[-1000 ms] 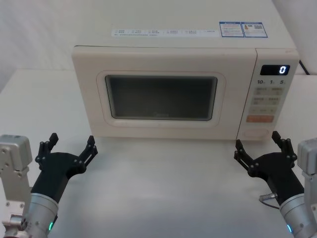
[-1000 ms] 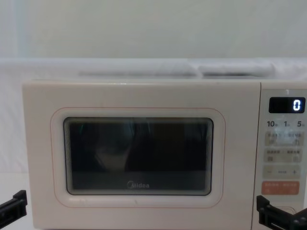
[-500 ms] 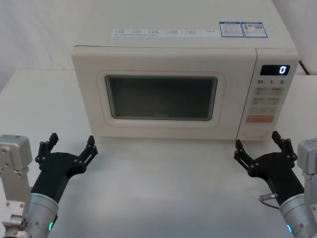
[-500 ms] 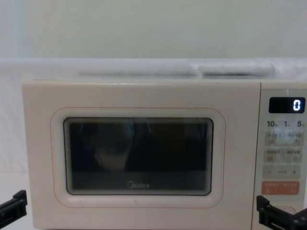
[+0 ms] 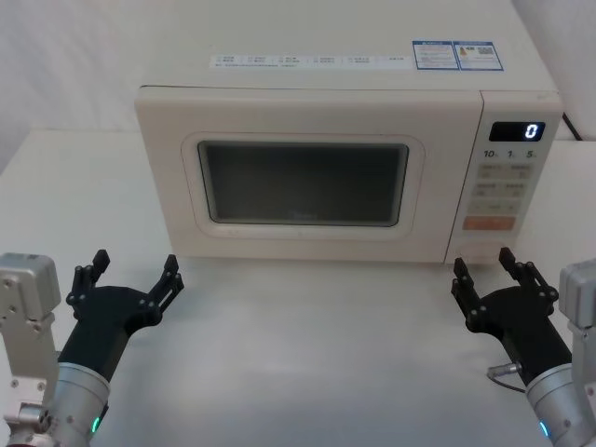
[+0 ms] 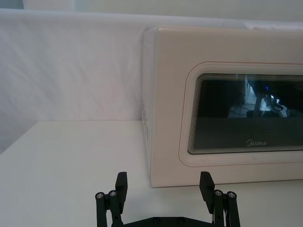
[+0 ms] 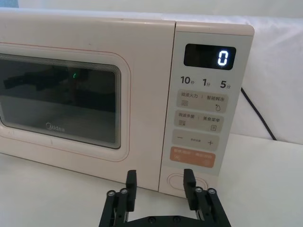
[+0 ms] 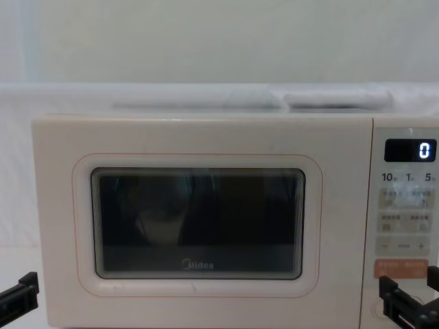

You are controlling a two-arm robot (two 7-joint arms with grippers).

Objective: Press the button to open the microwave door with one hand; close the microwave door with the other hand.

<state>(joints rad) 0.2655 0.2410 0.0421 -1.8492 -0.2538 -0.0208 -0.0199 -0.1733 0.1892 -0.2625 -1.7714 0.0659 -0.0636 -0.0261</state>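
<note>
The cream microwave stands at the back of the table with the microwave door shut. The button sits lowest on the control panel, under the orange-red key. My right gripper hovers just in front of the button, apart from it, open with a narrowed gap and nothing held. My left gripper rests open before the door's lower left corner, clear of the microwave.
The white table stretches between both arms. A black cable runs down behind the microwave's right side. A small metal piece lies beside my right wrist. The display reads 0.
My right gripper's fingers have drawn closer together, and the gripper itself has stayed in place. The left arm and the door have not moved.
</note>
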